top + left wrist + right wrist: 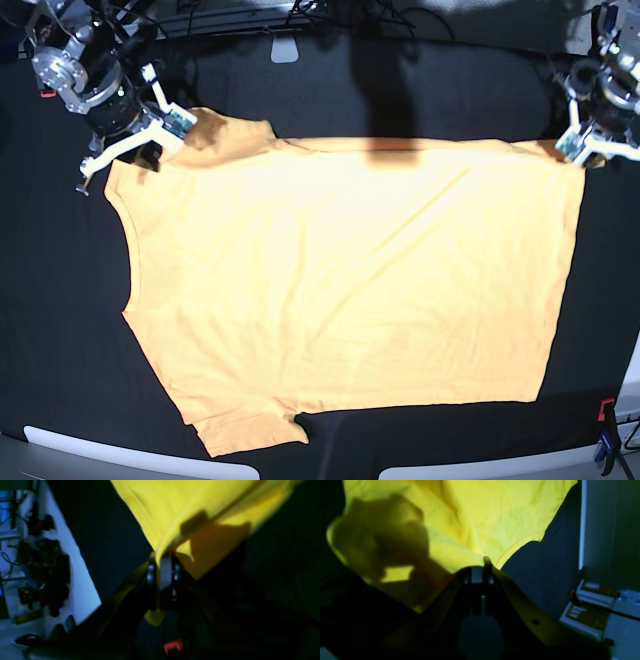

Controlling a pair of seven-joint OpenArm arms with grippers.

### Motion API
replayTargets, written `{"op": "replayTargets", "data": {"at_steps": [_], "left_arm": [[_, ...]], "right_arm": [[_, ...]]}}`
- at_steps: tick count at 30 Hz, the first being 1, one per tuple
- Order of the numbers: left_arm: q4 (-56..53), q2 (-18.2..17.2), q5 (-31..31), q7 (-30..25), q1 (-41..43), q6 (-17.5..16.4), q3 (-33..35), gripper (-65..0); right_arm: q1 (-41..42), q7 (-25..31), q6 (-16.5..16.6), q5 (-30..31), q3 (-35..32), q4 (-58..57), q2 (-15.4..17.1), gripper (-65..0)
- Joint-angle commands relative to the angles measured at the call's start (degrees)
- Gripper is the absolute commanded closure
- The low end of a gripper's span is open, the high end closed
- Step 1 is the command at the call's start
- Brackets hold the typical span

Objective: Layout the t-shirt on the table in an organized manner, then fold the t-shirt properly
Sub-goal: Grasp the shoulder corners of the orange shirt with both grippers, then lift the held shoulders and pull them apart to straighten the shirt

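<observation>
Left gripper (163,560), L wrist view: pinched shut on the t-shirt (212,502), a bit of cloth poking out past the tips. R wrist view: right gripper (480,566) nips the shirt too, nr its round neck edge. Base view: shirt's spread wide on the black table (420,80), its bottom flap nr the table's front edge, w/ a red clamp (607,430) by the front R corner.
</observation>
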Motion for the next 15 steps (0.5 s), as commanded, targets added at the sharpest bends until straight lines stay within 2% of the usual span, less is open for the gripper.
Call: {"op": "replayTargets", "data": {"at_steps": [1,8,15], "left_arm": [[0.5,-0.2,0.3,-0.6,-1.0,0.6,-0.6,0.0],[-0.9,3.8,-0.1,-2.7,-5.9,-3.4,-0.5,0.0],[-1.2,4.0,-4.3,-3.7,-9.3,-3.5,-0.5,0.0]], "right_arm": [[0.8,0.7,-1.5,-0.8,0.6,0.0,0.7,0.0],[7.1,1.4,-2.0,5.5,0.6,-7.3,0.1,0.0],[14.0,3.1,-2.0,9.9,0.6,-10.8,0.1,0.0]]}}
